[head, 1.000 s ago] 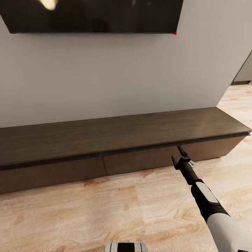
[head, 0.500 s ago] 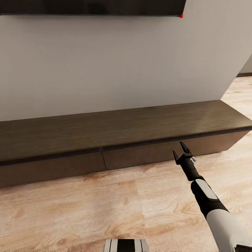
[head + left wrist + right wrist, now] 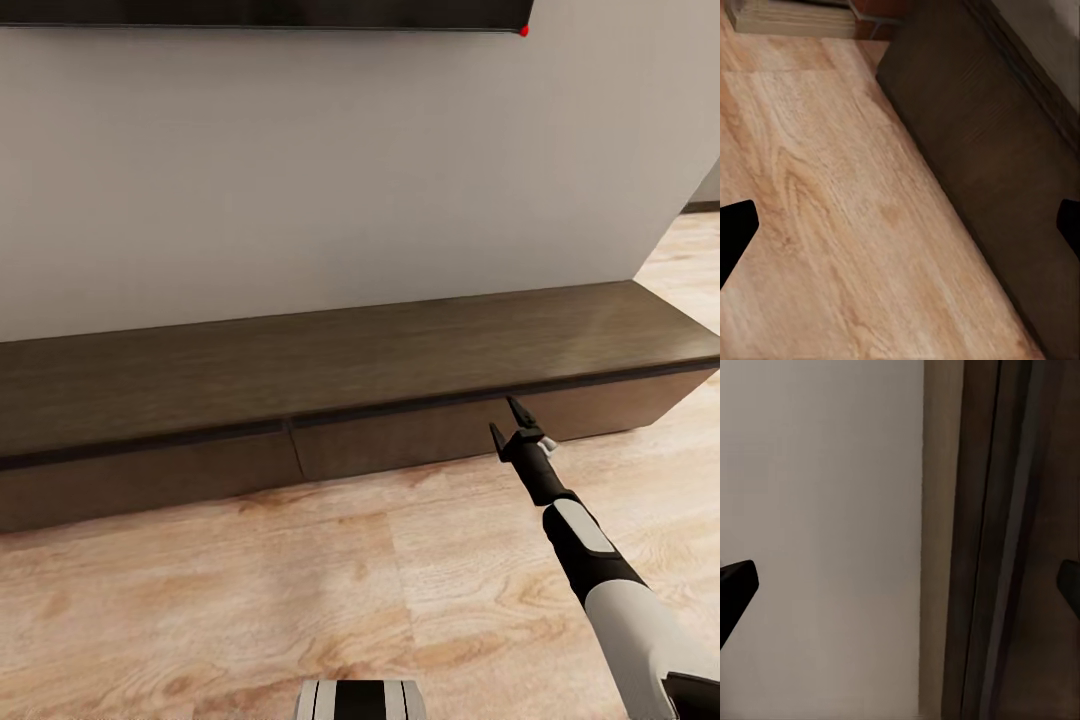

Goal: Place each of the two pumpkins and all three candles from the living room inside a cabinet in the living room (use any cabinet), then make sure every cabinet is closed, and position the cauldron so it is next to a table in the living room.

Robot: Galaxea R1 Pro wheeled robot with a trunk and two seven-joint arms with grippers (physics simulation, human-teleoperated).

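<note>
Against the wall ahead I see the long low cabinet, fronts shut. My right pincer hovers just before its front edge, fingers apart and empty. My left pincer is spread over the wooden floor.

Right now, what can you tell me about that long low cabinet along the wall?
The cabinet is a long, bench-like unit of dark brown wood with a plain flat top, set on the light wooden floor against the pale wall. Its front is split by a seam into flat panels, all looking shut, under a dark groove below the top edge. Nothing rests on it. The right gripper, fingers apart, is held just before the front, near the groove; contact cannot be told.
</note>
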